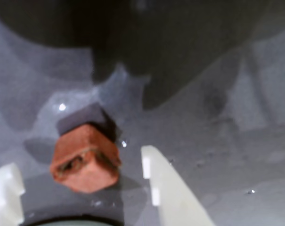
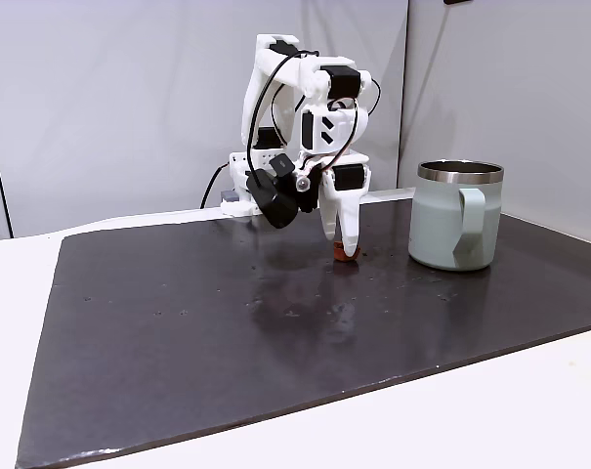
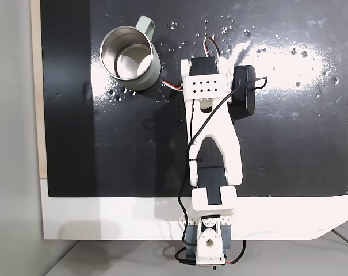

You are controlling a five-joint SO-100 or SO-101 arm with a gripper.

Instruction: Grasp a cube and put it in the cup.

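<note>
The tool (image 1: 81, 183) stood spread wide, the cube (image 1: 85, 157) loose between its fingers on the worktop (image 2: 227, 332). Contact seemed absent, though blurred.

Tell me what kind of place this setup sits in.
Probably an indoor workbench or lab-style test corner: a small white arm is mounted at the edge of a dark mat on a white table, with plain pale wall panels behind and a mug as a prop.

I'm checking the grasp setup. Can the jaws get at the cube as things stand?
Probably yes. In the wrist view the cube lies between the open white jaws of the gripper, with nothing blocking it. The side fixed view shows the gripper down at the mat, away from the cup.
</note>
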